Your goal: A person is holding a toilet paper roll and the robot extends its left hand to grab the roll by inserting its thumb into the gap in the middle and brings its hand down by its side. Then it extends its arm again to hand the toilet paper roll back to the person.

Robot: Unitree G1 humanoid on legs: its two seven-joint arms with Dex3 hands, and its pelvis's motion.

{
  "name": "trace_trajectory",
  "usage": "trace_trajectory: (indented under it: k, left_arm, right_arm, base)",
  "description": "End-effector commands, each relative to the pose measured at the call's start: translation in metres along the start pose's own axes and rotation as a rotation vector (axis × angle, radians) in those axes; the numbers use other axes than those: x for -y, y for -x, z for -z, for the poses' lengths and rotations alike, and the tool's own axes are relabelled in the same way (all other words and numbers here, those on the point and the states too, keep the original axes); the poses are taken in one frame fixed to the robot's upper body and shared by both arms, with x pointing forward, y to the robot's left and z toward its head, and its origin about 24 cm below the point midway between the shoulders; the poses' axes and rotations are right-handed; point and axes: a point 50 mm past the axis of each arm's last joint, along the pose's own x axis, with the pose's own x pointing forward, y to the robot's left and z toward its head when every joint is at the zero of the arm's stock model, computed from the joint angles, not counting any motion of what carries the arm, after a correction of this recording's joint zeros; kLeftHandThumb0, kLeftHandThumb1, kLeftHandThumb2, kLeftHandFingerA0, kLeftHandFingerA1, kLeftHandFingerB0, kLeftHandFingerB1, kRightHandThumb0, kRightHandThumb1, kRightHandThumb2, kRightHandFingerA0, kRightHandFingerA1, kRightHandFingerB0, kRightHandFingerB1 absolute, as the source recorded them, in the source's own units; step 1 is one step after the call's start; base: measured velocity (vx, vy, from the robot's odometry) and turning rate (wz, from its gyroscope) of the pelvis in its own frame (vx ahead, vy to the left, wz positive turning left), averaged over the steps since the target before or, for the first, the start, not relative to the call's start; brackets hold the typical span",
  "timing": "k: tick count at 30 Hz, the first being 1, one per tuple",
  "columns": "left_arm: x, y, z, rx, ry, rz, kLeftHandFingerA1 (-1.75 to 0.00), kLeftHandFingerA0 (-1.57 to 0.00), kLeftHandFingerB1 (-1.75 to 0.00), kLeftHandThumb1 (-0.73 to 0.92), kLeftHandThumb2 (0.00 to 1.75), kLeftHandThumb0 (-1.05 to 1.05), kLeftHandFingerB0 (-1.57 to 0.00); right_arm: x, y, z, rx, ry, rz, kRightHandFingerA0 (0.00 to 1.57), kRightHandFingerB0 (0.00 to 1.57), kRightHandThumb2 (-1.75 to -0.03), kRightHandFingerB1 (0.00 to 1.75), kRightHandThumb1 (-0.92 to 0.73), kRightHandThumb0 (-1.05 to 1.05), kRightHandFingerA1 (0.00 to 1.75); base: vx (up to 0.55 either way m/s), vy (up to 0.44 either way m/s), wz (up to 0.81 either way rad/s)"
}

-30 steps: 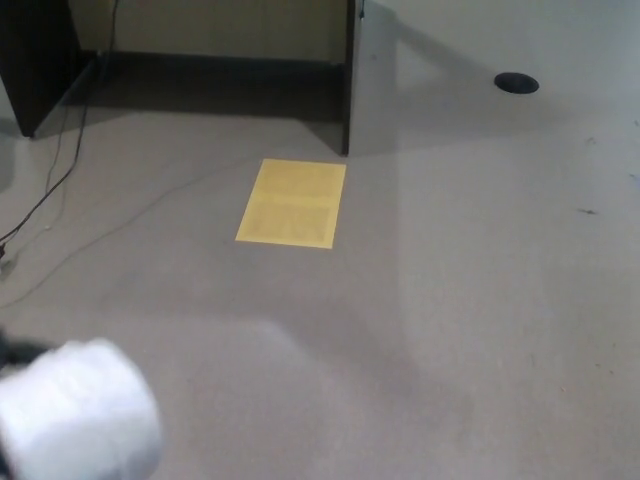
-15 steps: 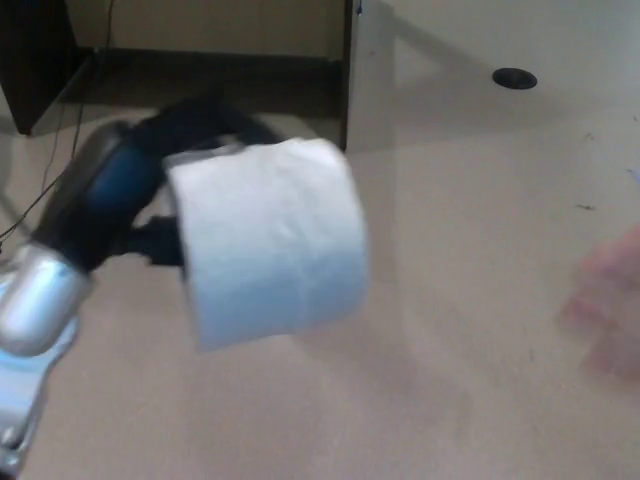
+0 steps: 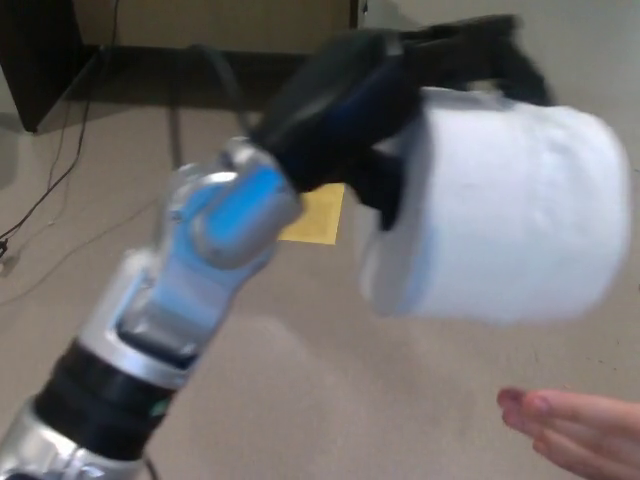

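My left hand (image 3: 375, 95) is black and stretched out forward and to the right, high in the head view. It is shut on a white toilet paper roll (image 3: 505, 215), which fills the upper right and is blurred. Black fingers (image 3: 480, 45) wrap over the roll's top. The thumb presses on the roll's near end. My silver and blue left forearm (image 3: 200, 260) rises from the lower left corner. A person's open hand (image 3: 575, 425) comes in at the lower right, just below the roll and apart from it. My right hand is out of sight.
A yellow sheet (image 3: 315, 220) lies on the beige floor, mostly hidden behind my arm. A dark cabinet (image 3: 35, 60) stands at the back left with cables (image 3: 50, 190) trailing beside it.
My left arm has swung up and to the right with the roll, from the lower left corner to the upper right. The person's hand has come into the lower right.
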Motion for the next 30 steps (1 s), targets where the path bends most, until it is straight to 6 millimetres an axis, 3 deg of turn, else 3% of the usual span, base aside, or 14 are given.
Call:
trace_trajectory:
  k: [1,3,8,9,12,13,14,18,19,20,24,26,28,30]
  left_arm:
    - [0.011,-0.016,-0.009,-0.023,-0.008,0.044,-1.55,-0.72,-1.37,0.77,0.73,-0.16,-0.64]
    - [0.016,-0.017,-0.012,-0.009,0.007,0.039,-1.57,-0.77,-1.42,0.72,0.82,-0.15,-0.66]
    - [0.021,-0.016,-0.016,-0.007,0.025,0.046,-1.69,-0.70,-1.54,0.80,0.67,-0.16,-0.54]
    - [0.022,-0.016,-0.016,-0.006,0.026,0.046,-1.60,-0.74,-1.45,0.78,0.70,-0.16,-0.60]
    - [0.025,-0.013,-0.016,0.005,0.034,0.039,-1.61,-0.74,-1.44,0.80,0.66,-0.18,-0.63]
    - [0.026,-0.012,-0.016,0.001,0.040,0.046,-1.62,-0.75,-1.46,0.80,0.66,-0.17,-0.63]
    - [0.026,-0.012,-0.016,0.004,0.037,0.045,-1.64,-0.77,-1.46,0.81,0.66,-0.17,-0.64]
    - [0.028,-0.009,-0.014,-0.006,0.050,0.053,-1.64,-0.75,-1.36,0.80,0.69,-0.16,-0.66]
    - [0.028,-0.008,-0.013,-0.010,0.053,0.055,-1.65,-0.75,-1.36,0.80,0.70,-0.16,-0.66]
    - [0.029,-0.007,-0.013,-0.012,0.059,0.057,-1.65,-0.75,-1.35,0.80,0.70,-0.16,-0.66]
    - [0.030,-0.006,-0.012,-0.018,0.062,0.060,-1.62,-0.85,-1.30,0.79,0.70,-0.15,-0.71]
    - [0.032,-0.003,-0.012,-0.022,0.073,0.063,-1.60,-0.80,-1.03,0.79,0.71,-0.14,-0.76]
    - [0.032,-0.002,-0.013,-0.015,0.083,0.048,-1.58,-0.83,-0.76,0.78,0.70,-0.14,-0.79]
    - [0.033,-0.001,-0.014,-0.013,0.086,0.015,-0.56,-0.55,-0.43,0.52,0.79,-0.47,-0.29]
  right_arm:
    - [0.005,0.000,0.002,-0.008,0.011,0.003,0.61,0.42,-0.85,0.53,-0.54,-0.44,0.65]
    - [0.006,0.000,0.001,-0.006,0.010,0.004,0.68,0.48,-0.60,0.40,-0.67,-0.38,0.58]
    - [0.012,-0.002,-0.004,0.005,0.013,0.011,0.64,0.40,-0.87,0.53,-0.54,-0.44,0.68]
    - [0.012,-0.002,-0.004,0.008,0.013,0.011,0.68,0.48,-0.61,0.40,-0.67,-0.38,0.57]
    - [0.012,-0.002,-0.005,0.014,0.015,0.011,0.68,0.48,-0.60,0.40,-0.67,-0.37,0.58]
    - [0.012,-0.002,-0.005,0.019,0.015,0.013,0.64,0.41,-0.87,0.54,-0.54,-0.44,0.68]
    - [0.012,-0.003,-0.006,0.019,0.012,0.014,0.67,0.48,-0.60,0.40,-0.67,-0.39,0.59]
    - [0.011,-0.003,-0.007,0.015,0.016,0.012,0.68,0.49,-0.60,0.40,-0.67,-0.39,0.60]
    - [0.011,-0.003,-0.007,0.014,0.015,0.013,0.66,0.42,-0.87,0.54,-0.54,-0.44,0.71]
    - [0.011,-0.003,-0.006,0.015,0.016,0.015,0.71,0.49,-0.60,0.40,-0.67,-0.38,0.62]
    - [0.011,-0.003,-0.006,0.010,0.025,0.012,0.69,0.49,-0.60,0.41,-0.68,-0.39,0.60]
    - [0.010,-0.003,-0.005,0.006,0.018,0.007,0.62,0.42,-0.86,0.53,-0.54,-0.44,0.67]
    - [0.009,-0.002,-0.005,0.016,0.012,0.009,0.68,0.48,-0.60,0.41,-0.67,-0.38,0.59]
    - [0.009,-0.002,-0.005,0.015,0.012,0.006,0.70,0.48,-0.60,0.41,-0.67,-0.39,0.62]
  base:
    - [0.00,0.000,0.00]
    - [0.00,0.000,0.00]
    - [0.00,0.000,0.00]
    - [0.00,0.000,0.00]
    - [0.00,0.000,0.00]
    - [0.00,0.000,0.00]
    - [0.00,0.000,0.00]
    - [0.00,0.000,0.00]
    - [0.00,0.000,0.00]
    - [0.00,0.000,0.00]
    - [0.00,0.000,0.00]
    - [0.00,0.000,0.00]
    - [0.00,0.000,0.00]
    - [0.00,0.000,0.00]
